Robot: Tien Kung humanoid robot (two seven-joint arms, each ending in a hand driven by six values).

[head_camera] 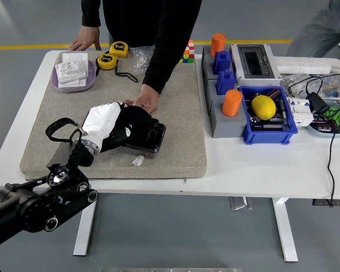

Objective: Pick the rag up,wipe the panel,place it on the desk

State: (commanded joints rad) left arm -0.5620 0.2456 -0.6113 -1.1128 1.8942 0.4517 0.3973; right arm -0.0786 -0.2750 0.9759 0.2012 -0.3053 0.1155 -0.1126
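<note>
A black rag (131,120) lies bunched on a flat black panel (153,138) in the middle of the grey mat (175,113). My left hand (112,129), in a white shell, reaches in from the lower left, its fingers shut on the rag's left side. The rag covers most of the panel, and only the panel's right end shows. A person's hand (145,102) rests at the panel's far edge, touching it. A small white connector (137,161) lies on the mat just in front of the panel.
A purple tray (88,83) of white parts and yellow tape measures (112,55) sit at the back left, where the person's other hand (85,42) rests. Grey holders with orange cylinders (232,102), a blue bin (272,136) holding a lemon, and cables (328,147) crowd the right.
</note>
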